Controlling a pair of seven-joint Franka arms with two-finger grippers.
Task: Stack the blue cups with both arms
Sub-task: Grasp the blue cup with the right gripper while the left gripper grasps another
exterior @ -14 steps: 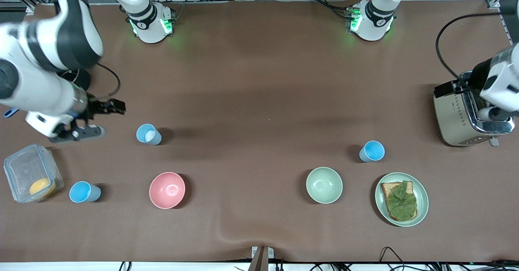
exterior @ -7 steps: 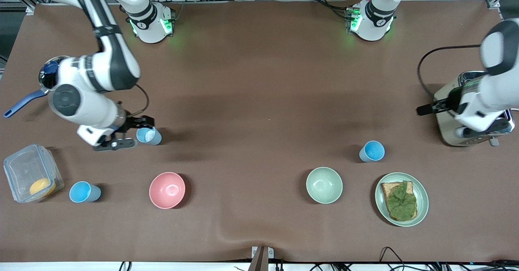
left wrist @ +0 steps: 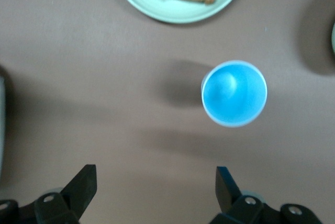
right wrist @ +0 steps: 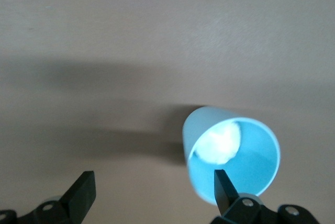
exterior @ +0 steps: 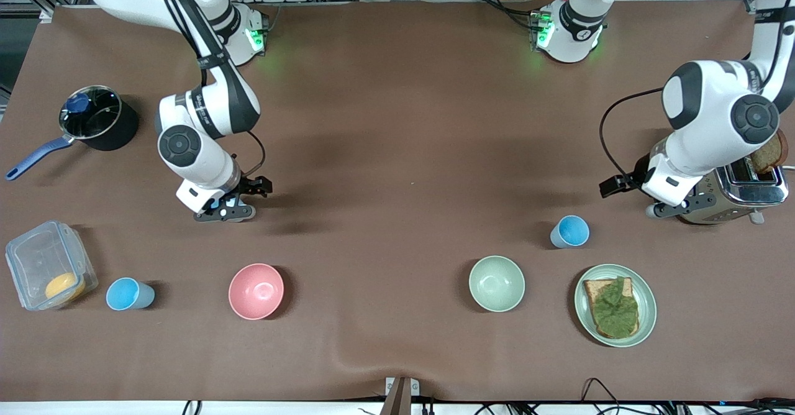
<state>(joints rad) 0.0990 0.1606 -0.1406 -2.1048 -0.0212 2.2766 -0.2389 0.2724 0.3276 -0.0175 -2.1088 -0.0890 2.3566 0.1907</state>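
A pale blue cup with a whitish inside bottom stands upright below my right gripper. The gripper is open, and one finger hangs over the cup's mouth. In the front view my right gripper hides this cup. A brighter blue cup stands beside the plate. My left gripper hovers open beside the toaster, apart from that cup, with nothing between the fingers of the left gripper. Another bright blue cup stands next to the clear box.
A pink bowl and a pale green bowl sit nearer the front camera. A plate carries toast with lettuce. The toaster is at the left arm's end. A dark pot and a clear box are at the right arm's end.
Both arms swung in over the table. The right gripper moved from near the clear box to above the pale blue cup. The left gripper came off the toaster toward the bright blue cup.
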